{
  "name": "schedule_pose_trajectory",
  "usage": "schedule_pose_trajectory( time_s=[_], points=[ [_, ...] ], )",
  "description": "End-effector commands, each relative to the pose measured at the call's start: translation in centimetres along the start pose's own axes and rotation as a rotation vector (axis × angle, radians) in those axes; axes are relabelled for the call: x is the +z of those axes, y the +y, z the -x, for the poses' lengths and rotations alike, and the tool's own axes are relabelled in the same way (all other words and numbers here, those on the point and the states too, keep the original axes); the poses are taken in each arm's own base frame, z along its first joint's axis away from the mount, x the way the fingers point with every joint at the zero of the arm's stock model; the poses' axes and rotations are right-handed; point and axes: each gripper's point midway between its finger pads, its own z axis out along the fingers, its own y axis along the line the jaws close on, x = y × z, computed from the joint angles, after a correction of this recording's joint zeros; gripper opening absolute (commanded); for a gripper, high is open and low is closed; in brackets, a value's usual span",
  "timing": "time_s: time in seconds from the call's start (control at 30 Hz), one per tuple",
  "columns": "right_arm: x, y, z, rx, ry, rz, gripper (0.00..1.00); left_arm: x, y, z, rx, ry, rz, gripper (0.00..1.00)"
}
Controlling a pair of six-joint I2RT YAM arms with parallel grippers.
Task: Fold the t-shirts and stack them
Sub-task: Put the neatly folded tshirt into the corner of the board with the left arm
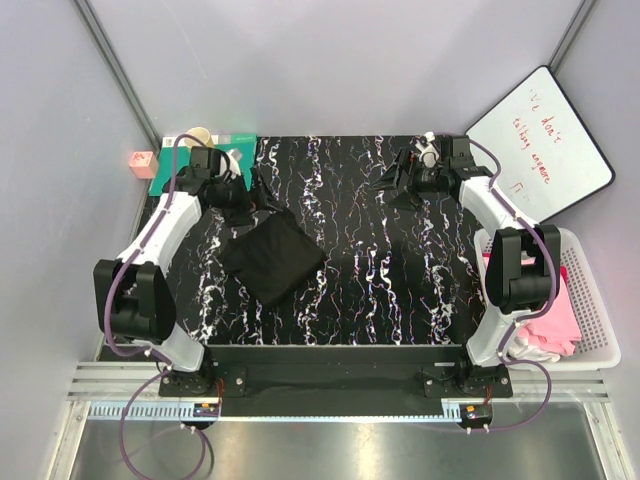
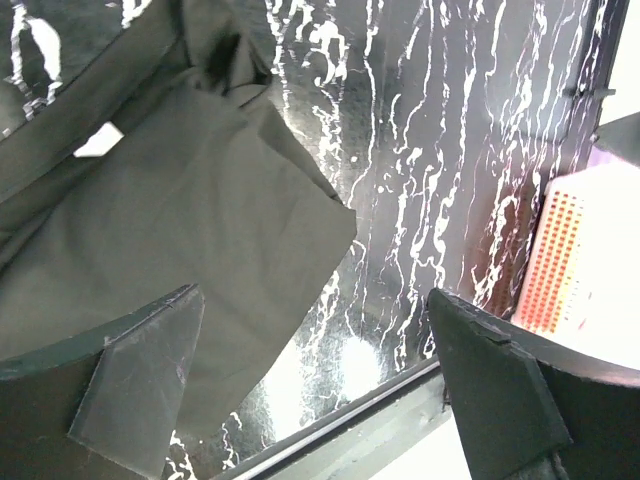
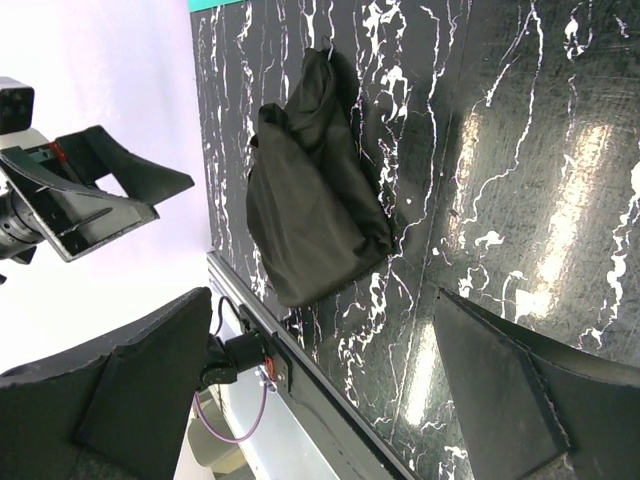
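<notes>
Bench [image 1: 400, 270] comes first, a black slab veined with white that fills the middle of the top view, and the white slotted basket [image 1: 600, 300] sits just off its right edge. On the left half of the bench lies the black t-shirt [image 1: 272, 258], well apart from the basket. It should handle as light, limp cloth that sags wherever it is unsupported and slides easily on the glossy top, so I would pinch it at 2 corners of an edge, or along a fold line, rather than in the slack middle. It looks roughly folded into a tilted square, matte and creased, with a bunched tail running toward the far-left corner; no lettering shows on the side that is up. The pink t-shirts [image 1: 560, 320] lie heaped in the basket with a white t-shirt [image 1: 535, 350] at their near end, loose and unfolded. The left hand [image 2: 312, 300] is above the black shirt's far corner, fingers [image 2: 140, 385] spread wide with nothing between them. The right hand [image 3: 322, 300] is at the far right of the bench, equally spread and empty, away from any cloth.
</notes>
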Motion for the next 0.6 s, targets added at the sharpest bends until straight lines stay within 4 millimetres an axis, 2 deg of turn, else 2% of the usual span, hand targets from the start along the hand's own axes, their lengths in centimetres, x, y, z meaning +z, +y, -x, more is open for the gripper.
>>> schedule_pose_trajectory(
  time_s=[0.0,0.07,0.1,0.13,0.17,0.2,0.27,0.3,0.33,0.37,0.4,0.47,0.5,0.57],
  points=[
    [-0.3,1.1,-0.1,-0.042,0.002,0.034,1.0,0.3,-1.8,0.7,0.097,-0.002,-0.024,0.99],
    [-0.3,0.9,-0.3,-0.039,0.006,0.031,1.0,0.9,-3.3,-0.2,0.144,0.039,-0.073,0.99],
    [-0.2,0.8,-0.4,-0.036,0.007,0.029,1.0,1.5,-3.4,-0.7,0.148,0.06,-0.076,0.76],
    [-0.2,0.7,-0.5,-0.034,0.008,0.028,1.0,2.1,-3.8,-1.9,0.15,0.099,-0.092,0.6],
    [-0.2,0.7,-0.5,-0.033,0.01,0.029,1.0,2.9,-3.6,-2.5,0.14,0.131,-0.09,0.36],
    [-0.2,0.6,-0.5,-0.031,0.01,0.027,1.0,3.5,-3.3,-3.1,0.13,0.153,-0.082,0.0],
    [-0.2,0.7,-0.5,-0.031,0.009,0.027,1.0,4.9,-2.9,-4.9,0.123,0.21,-0.054,0.0],
    [-0.2,0.7,-0.5,-0.033,0.008,0.028,1.0,5.4,-2.2,-4.6,0.141,0.198,0.01,0.0],
    [-0.2,0.7,-0.4,-0.034,0.008,0.028,1.0,6.0,-2.3,-5.5,0.189,0.223,0.043,0.0],
    [-0.1,0.7,-0.5,-0.033,0.009,0.027,1.0,6.7,-1.4,-6.7,0.201,0.275,0.098,0.0],
    [-0.2,0.7,-0.4,-0.033,0.007,0.027,1.0,7.0,-1.6,-6.3,0.234,0.273,0.131,0.0],
    [-0.1,0.6,-0.6,-0.028,0.014,0.028,1.0,7.9,-0.5,-7.6,0.296,0.324,0.228,0.0],
    [-0.1,0.5,-0.6,-0.028,0.014,0.028,1.0,8.0,-0.4,-6.9,0.33,0.303,0.27,0.0],
    [-0.2,0.6,-0.7,-0.029,0.016,0.03,1.0,8.2,-0.2,-7.5,0.359,0.322,0.317,0.0]
  ],
)
